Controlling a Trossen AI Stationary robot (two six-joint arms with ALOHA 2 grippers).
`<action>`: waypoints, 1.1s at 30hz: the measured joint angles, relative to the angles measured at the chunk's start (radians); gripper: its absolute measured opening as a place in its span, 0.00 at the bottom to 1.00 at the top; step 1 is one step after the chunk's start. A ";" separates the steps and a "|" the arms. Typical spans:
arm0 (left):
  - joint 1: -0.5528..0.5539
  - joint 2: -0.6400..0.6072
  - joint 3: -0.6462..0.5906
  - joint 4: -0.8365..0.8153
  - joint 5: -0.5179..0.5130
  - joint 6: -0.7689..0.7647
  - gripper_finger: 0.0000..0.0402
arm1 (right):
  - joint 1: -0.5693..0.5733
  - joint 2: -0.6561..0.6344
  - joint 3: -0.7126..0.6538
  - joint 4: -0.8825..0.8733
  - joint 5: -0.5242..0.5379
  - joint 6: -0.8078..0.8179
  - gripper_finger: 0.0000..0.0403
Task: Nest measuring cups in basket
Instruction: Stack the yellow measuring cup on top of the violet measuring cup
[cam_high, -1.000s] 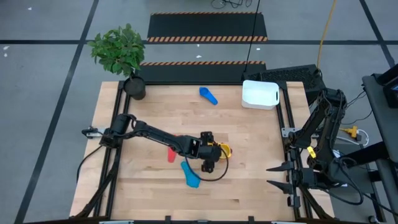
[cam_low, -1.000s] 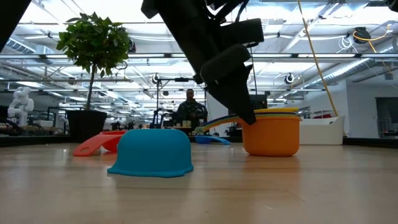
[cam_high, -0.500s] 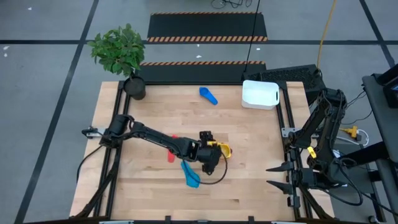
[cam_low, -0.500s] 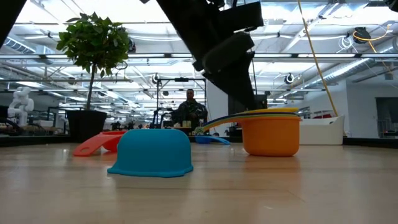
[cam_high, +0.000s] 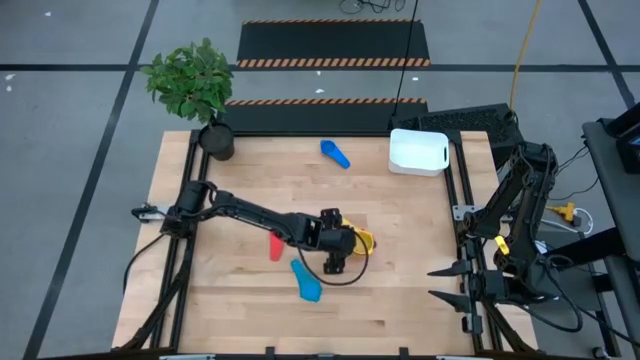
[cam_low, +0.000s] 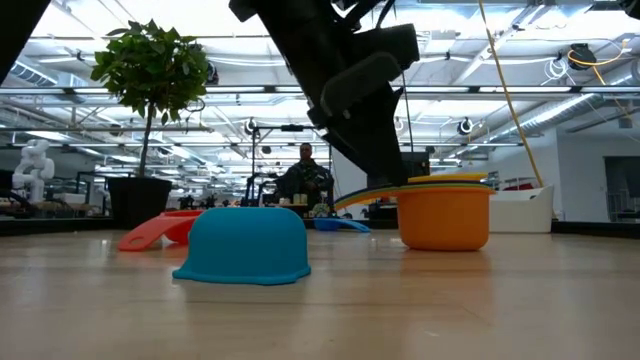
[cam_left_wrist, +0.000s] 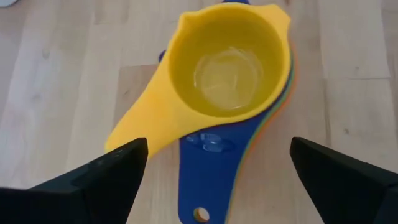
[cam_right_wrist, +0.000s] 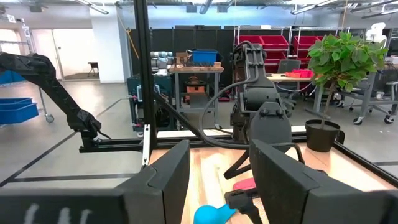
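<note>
Looking down from the high view, the white basket (cam_high: 418, 152) holds no cups; a partly nested stack (cam_high: 358, 241) sits mid-table, well apart from it, under the spread, empty left gripper (cam_high: 337, 252). Red (cam_high: 275, 246), light-blue (cam_high: 307, 281) and mid-blue (cam_high: 335, 154) cups lie loose around the stack. In the left wrist view, the yellow cup (cam_left_wrist: 224, 68) tops it. The right gripper (cam_high: 452, 283), parked above the table's right side, is part-open and empty.

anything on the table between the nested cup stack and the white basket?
No, bare wood. In the high view, nothing lies between the nested stack under the open left gripper and the basket. The mid blue cup sits off that line, left of the basket.
</note>
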 joint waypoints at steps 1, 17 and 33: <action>-0.003 0.000 0.000 0.000 0.000 0.010 0.99 | 0.003 0.000 0.000 0.000 0.000 0.000 0.40; -0.001 0.000 0.000 0.046 -0.233 0.255 1.00 | 0.025 0.000 0.000 0.004 0.000 -0.002 0.40; -0.042 0.000 0.000 -0.014 -0.198 0.108 1.00 | 0.029 0.000 0.000 0.003 0.002 0.005 0.42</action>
